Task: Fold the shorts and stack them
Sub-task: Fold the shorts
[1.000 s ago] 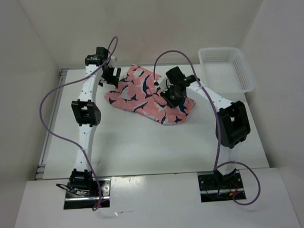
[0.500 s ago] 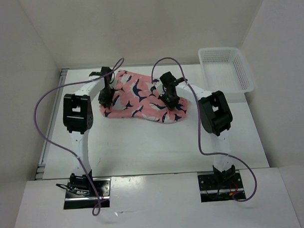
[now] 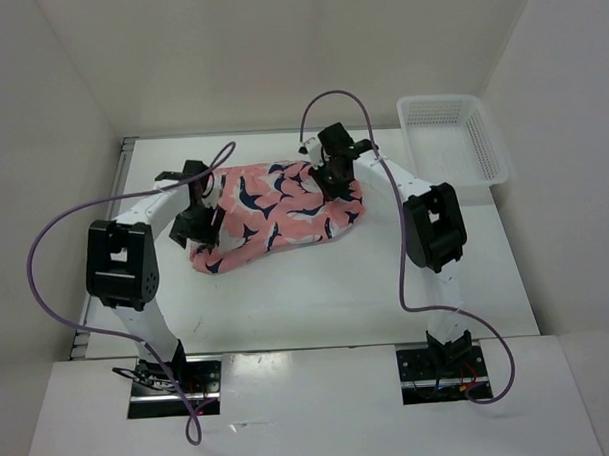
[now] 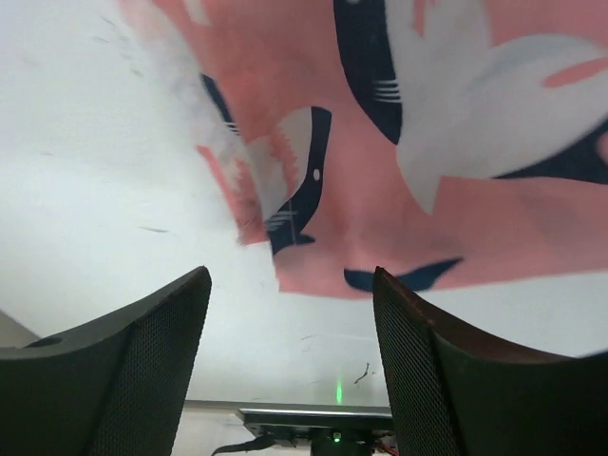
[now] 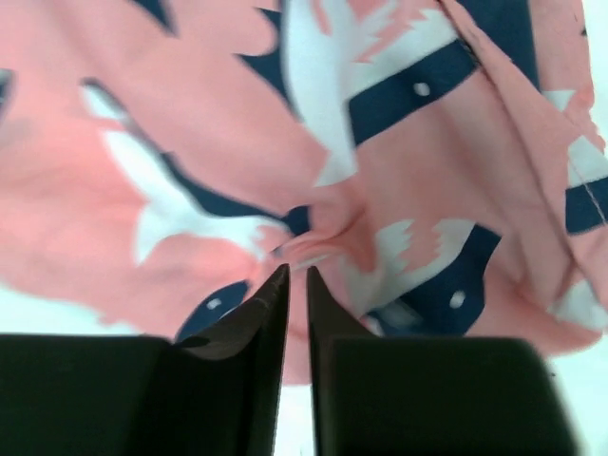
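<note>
I see the shorts (image 3: 274, 214) rumpled, no fold made; right gripper (image 5: 296, 271) pinches them, left gripper (image 4: 292, 277) gapes empty beside them.

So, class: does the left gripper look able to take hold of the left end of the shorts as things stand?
Probably yes: the left gripper is open right at the edge of the shorts, with nothing lying between them.

The shorts (image 3: 274, 214) run off both wrist views, and the right claw (image 3: 333, 182) covers their far edge.
</note>
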Robot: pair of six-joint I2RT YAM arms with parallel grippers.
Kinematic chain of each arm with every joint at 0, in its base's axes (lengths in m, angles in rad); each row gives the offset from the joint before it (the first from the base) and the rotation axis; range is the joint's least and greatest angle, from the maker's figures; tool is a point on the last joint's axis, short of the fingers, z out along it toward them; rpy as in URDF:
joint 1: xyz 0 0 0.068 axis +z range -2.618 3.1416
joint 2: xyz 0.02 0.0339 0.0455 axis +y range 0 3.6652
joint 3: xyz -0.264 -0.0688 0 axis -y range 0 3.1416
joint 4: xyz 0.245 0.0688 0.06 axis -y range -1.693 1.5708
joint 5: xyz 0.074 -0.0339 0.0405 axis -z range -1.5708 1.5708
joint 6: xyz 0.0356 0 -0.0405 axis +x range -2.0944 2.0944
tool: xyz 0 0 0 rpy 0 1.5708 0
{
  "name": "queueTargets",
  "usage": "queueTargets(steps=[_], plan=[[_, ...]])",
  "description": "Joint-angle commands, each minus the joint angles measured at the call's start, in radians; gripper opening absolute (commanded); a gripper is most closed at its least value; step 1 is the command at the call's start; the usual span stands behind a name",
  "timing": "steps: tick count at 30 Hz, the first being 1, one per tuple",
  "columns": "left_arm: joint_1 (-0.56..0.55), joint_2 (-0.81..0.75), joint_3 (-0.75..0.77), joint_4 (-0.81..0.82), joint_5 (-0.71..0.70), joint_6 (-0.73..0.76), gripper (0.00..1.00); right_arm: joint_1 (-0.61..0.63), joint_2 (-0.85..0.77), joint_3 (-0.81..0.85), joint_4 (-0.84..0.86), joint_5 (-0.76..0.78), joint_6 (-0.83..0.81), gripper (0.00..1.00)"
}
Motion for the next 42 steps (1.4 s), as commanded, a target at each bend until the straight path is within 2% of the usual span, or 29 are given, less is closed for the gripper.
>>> queueTargets(steps=[1, 3, 5, 6, 8, 13, 20, 29, 32, 42], plan=[[0.001, -0.099, 0.129, 0.023, 0.004, 0.002, 0.77, 0.014, -0.160, 0.077, -0.021, -0.097, 0.034, 0.23], [0.001, -0.117, 0.203, 0.050, 0.004, 0.002, 0.78, -0.020, -0.216, 0.089, 0.009, -0.118, 0.069, 0.37], [0.010, -0.103, 0.297, 0.079, 0.004, 0.002, 0.78, -0.058, -0.225, 0.115, 0.037, -0.118, 0.104, 0.44], [0.010, -0.085, 0.327, 0.104, 0.015, 0.002, 0.74, -0.098, -0.207, 0.125, 0.061, -0.118, 0.133, 0.46], [0.010, 0.014, 0.419, 0.116, 0.015, 0.002, 0.71, -0.132, -0.162, 0.163, 0.062, -0.118, 0.134, 0.48], [0.041, 0.269, 0.638, 0.126, 0.050, 0.002, 0.69, -0.192, -0.026, 0.221, 0.072, -0.110, 0.143, 0.48], [0.073, 0.495, 0.895, 0.121, 0.096, 0.002, 0.69, -0.224, 0.019, 0.240, 0.072, -0.142, 0.132, 0.50], [0.073, 0.575, 0.921, 0.103, 0.121, 0.002, 0.69, -0.255, 0.053, 0.240, 0.034, -0.202, 0.079, 0.48], [0.073, 0.604, 0.921, 0.093, 0.142, 0.002, 0.69, -0.255, 0.062, 0.231, 0.025, -0.233, 0.049, 0.51], [0.073, 0.651, 0.941, 0.093, 0.142, 0.002, 0.53, -0.255, 0.043, 0.211, 0.006, -0.268, 0.040, 0.51]])
